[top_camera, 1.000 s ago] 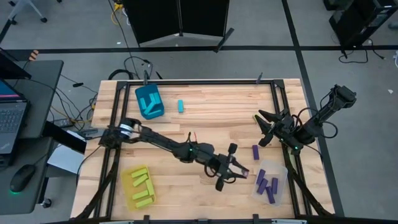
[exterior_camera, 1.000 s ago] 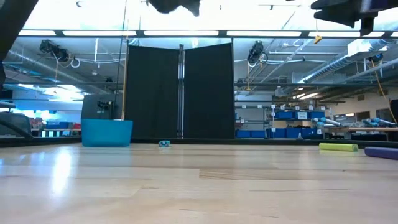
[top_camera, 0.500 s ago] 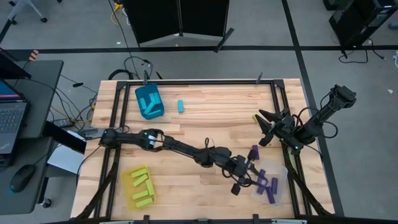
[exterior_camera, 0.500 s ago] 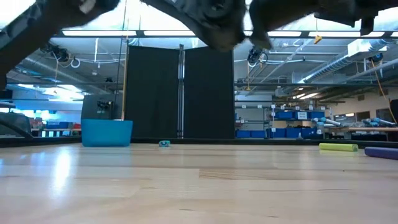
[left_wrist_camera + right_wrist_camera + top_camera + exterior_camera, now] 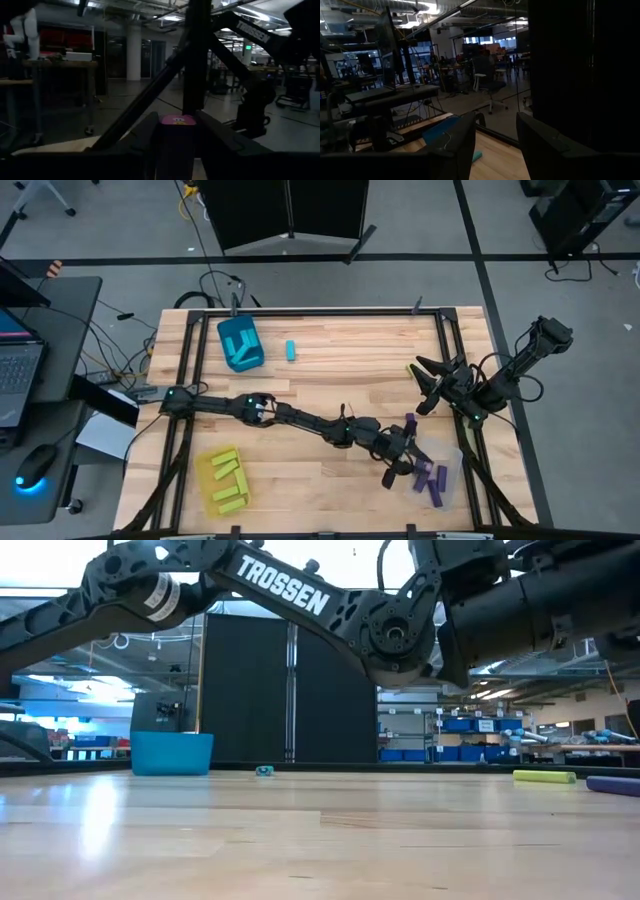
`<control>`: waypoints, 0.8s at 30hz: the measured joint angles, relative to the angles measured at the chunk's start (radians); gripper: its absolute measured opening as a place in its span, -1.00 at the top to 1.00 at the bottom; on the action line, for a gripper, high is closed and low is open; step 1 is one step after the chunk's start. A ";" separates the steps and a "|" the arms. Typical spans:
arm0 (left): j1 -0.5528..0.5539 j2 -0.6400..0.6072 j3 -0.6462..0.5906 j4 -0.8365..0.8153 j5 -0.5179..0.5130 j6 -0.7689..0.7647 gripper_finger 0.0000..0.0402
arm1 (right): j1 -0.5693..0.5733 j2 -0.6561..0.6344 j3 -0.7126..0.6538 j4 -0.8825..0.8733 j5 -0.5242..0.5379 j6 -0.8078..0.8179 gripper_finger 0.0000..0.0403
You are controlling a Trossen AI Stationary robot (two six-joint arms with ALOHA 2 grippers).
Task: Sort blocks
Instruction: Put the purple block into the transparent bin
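Note:
My left gripper [image 5: 408, 463] reaches across the table to the left rim of the clear bin [image 5: 447, 455] and is shut on a purple block [image 5: 176, 131]. Several purple blocks [image 5: 432, 478] lie in that bin, and one more [image 5: 410, 423] lies on the table just beyond it. A cyan block [image 5: 290, 350] lies beside the teal bin [image 5: 240, 343]. Lime blocks [image 5: 226, 478] lie in the yellow bin at the near left. My right gripper [image 5: 430, 387] hangs open at the table's right edge, with nothing between its fingers [image 5: 455, 145]. My left gripper pinches the purple block between its two fingers, which lie along the block's two sides. The block's free end [image 5: 176, 120] points forward out of the fingers. The fingers come nearly level from the table's left. The block is clear of the table, at the clear bin's rim.
A lime block [image 5: 545, 777] and a purple one [image 5: 612, 784] lie on the wood at the right. My left arm [image 5: 300, 595] spans the table's middle, low over the wood. A black frame runs along the table's edges.
My left gripper has gone toward the table's right edge and down, to the clear bin, rolling about its own line as it went. It has carried the purple block along. The arm has stretched out and sunk into the low view.

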 joint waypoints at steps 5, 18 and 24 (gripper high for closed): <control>0.000 -0.001 0.000 -0.031 -0.027 -0.021 0.09 | 0.000 -0.001 0.000 -0.001 0.000 -0.002 0.24; 0.029 -0.072 -0.002 -0.220 0.113 -0.019 -0.12 | 0.000 -0.003 0.000 0.000 0.044 -0.003 0.24; 0.039 -0.224 -0.020 -0.628 -0.017 0.179 0.16 | 0.000 -0.003 0.000 0.001 0.062 -0.009 0.24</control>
